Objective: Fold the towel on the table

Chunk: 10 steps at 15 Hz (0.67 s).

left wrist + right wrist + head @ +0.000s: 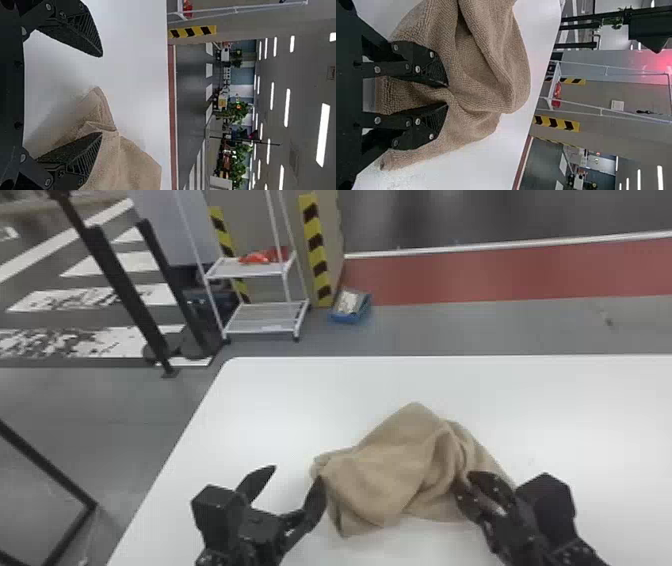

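Across the middle of the white table, the tan towel is found crumpled, with raised, uneven folds. Left gripper observed open at the towel's left edge, one finger overlapping the cloth in view; right gripper confirmed clamped on a gathered fold at the near right part

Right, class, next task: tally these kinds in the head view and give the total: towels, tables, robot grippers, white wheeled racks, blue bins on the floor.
Towel: 1
Table: 1
Grippers: 2 (left gripper, right gripper)
White rack: 1
Blue bin: 1
Total: 6
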Motion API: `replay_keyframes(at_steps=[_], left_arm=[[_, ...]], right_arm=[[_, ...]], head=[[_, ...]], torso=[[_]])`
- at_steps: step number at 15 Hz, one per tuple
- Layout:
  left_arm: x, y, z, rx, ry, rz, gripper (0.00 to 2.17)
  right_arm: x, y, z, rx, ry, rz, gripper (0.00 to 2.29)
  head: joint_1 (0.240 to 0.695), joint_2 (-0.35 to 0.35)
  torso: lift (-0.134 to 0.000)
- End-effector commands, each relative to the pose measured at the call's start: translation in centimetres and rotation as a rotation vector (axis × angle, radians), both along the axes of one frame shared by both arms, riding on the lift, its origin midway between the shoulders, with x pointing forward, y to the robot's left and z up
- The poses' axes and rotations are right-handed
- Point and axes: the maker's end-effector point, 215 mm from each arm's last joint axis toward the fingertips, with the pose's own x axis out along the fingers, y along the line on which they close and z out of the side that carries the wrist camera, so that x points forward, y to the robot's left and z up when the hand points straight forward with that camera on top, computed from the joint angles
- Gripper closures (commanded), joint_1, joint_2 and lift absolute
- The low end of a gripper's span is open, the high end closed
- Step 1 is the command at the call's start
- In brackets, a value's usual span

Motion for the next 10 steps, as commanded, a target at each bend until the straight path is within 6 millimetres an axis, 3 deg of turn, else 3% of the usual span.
replay_keyframes(at_steps=[1, 3, 4, 10], left_arm=[[0.1, 0.0, -0.3, 0.004, 0.014, 0.002, 0.21], [-0.6, -0.9, -3.0, -0.021, 0.118, -0.024, 0.21], [-0.6, -1.3, -3.4, -0.026, 0.133, -0.030, 0.21], [-0.1, -4.5, -3.0, -0.066, 0.138, -0.094, 0.21]], right_arm=[[-0.2, 0.1, 0.6, 0.013, -0.006, -0.004, 2.02], [-0.3, -0.2, 1.9, 0.026, -0.027, -0.013, 2.02], [-0.3, -0.4, 2.6, 0.028, -0.037, -0.017, 2.02], [-1.0, -0.7, 2.2, 0.023, -0.029, -0.021, 2.02]], head=[[0.695, 0.232], [0.695, 0.233], [0.695, 0.229], [0.695, 0.187]], torso=[[-0.124], [-0.124], [-0.124], [-0.124]])
